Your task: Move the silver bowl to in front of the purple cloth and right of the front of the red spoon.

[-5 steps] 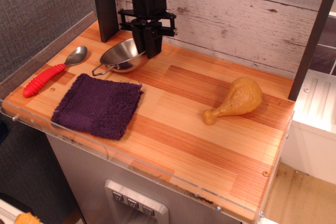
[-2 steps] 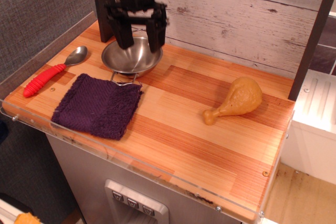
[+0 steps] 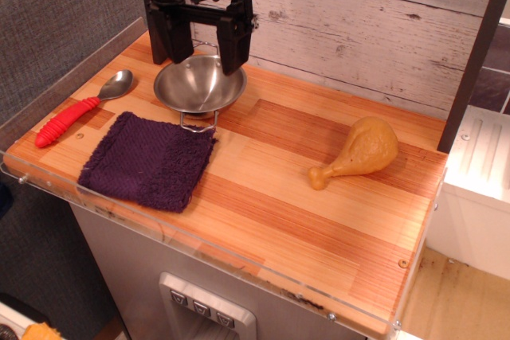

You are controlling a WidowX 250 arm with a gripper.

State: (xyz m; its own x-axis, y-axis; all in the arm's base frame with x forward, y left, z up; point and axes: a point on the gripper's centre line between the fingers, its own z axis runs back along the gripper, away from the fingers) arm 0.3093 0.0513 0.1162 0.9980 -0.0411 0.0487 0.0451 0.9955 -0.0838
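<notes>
Nearest on the bench (image 3: 319, 220), the cloth (image 3: 149, 160) lies flat at the front left, one corner toward the front edge. Left of it the spoon (image 3: 78, 108) runs diagonally, red handle near, metal head far and right. A drumstick (image 3: 358, 151) lies well right, bone end toward the front left. Behind the cloth sits the bowl (image 3: 198, 85), upright, one wire handle pointing at the cloth. The pincer (image 3: 199, 36) hangs spread open over it, its top cut off. No writing is readable.
</notes>
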